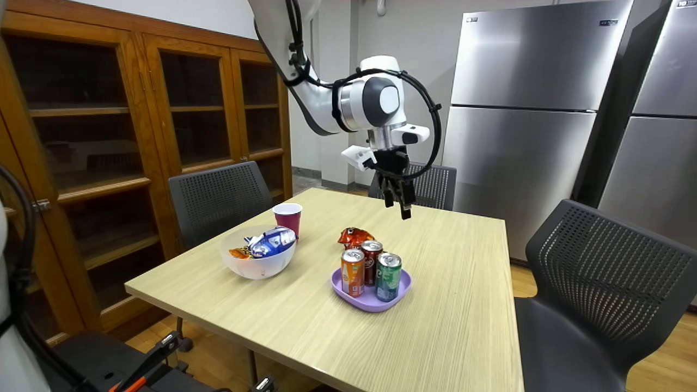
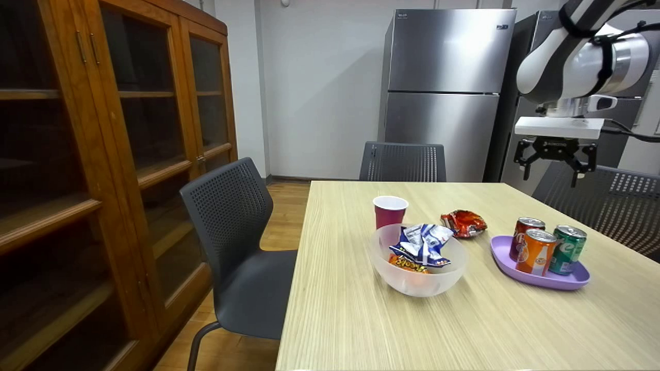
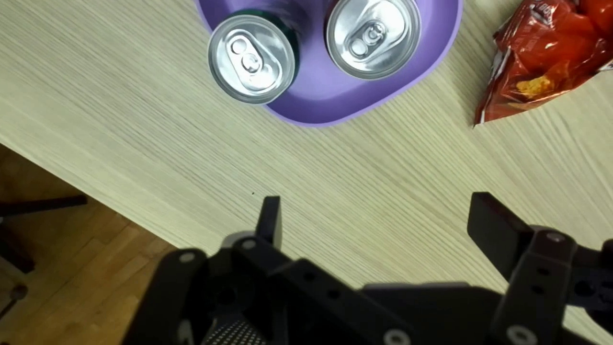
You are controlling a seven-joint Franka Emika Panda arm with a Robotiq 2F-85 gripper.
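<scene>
A shallow, rounded tray of lilac plastic (image 1: 370, 305) lay on the pale wood-grain table (image 1: 457, 305), nearer the table's right edge than its left in both exterior views. Three metal drinks cans stood upright on it: an orange can (image 1: 353, 275) at its near side, a green can (image 1: 388, 280) towards the right edge, and a dark red can (image 1: 371, 264) behind the orange one.

The black two-fingered gripper (image 3: 377, 218) hung in the air beyond the tray, towards the table's far edge. Its jaws stood wide apart, with bare wood showing between the fingers (image 3: 269, 218) in the wrist view. The white robot arm (image 1: 351, 103) carried it from above.

A crumpled, glossy red foil bag (image 2: 464, 223) lay behind the tray, apart from its rim. Nearer the table's left edge sat a round, frosted plastic bowl (image 2: 417, 286) holding a crumpled blue-and-white foil bag (image 2: 424, 245) and an orange wrapper (image 2: 408, 264). A dark magenta cup with a white inside (image 2: 390, 214) stood upright just behind the bowl; whether the two touched could not be told.

Dark grey chairs with perforated backs (image 1: 226, 198) stood along the table's left, far and right edges. Past the far edge rose stainless-steel fridges (image 2: 443, 118); a brown wooden cabinet with glass-paned doors (image 1: 150, 109) stood beyond the left edge.
</scene>
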